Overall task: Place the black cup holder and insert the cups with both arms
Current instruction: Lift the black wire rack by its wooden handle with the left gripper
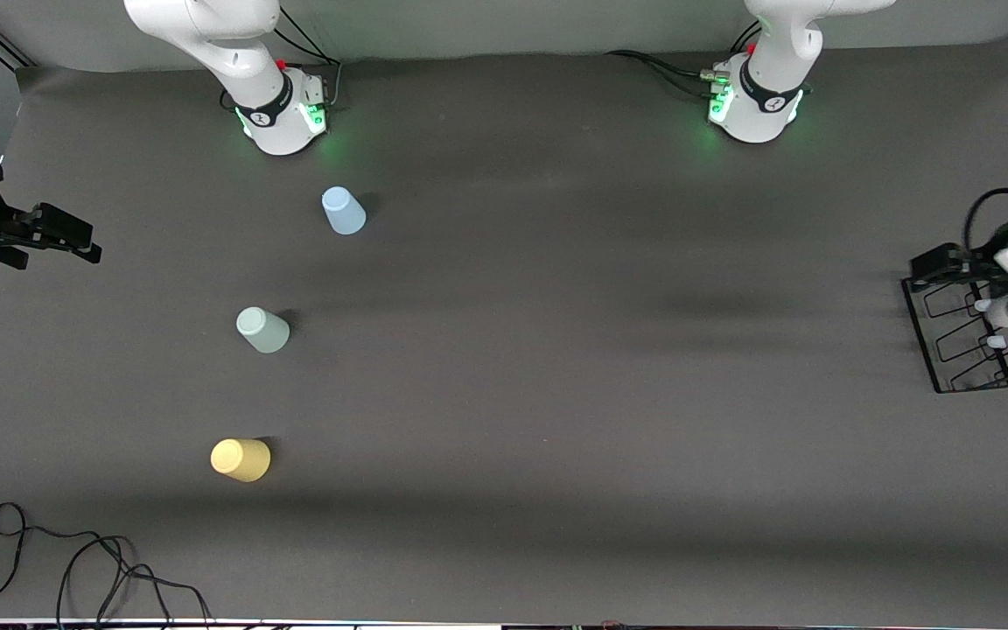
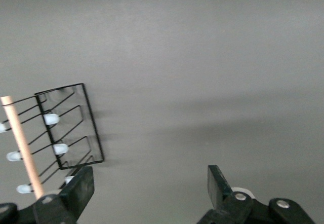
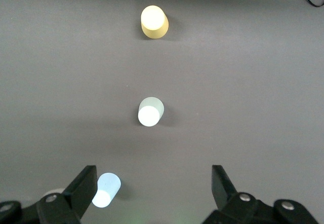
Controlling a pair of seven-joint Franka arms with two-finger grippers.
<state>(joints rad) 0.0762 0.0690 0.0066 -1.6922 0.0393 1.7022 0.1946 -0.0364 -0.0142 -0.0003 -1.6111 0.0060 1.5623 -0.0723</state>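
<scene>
Black cup holder (image 1: 959, 337) below open left hand (image 2: 149, 191)

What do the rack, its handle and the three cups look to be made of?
Black cup holder: thin black wire, likely coated metal, going by its slim rigid outline. Handle: light wooden rod, pale tan and matte. Pegs: pale blue tips, probably plastic or rubber. Blue cup, green cup and yellow cup: smooth, uniformly coloured, likely matte plastic.

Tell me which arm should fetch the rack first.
Left. Its gripper hangs open right by the rack at the left arm's end of the table. The right gripper, also open, is at the right arm's end, nearer the cups.
</scene>
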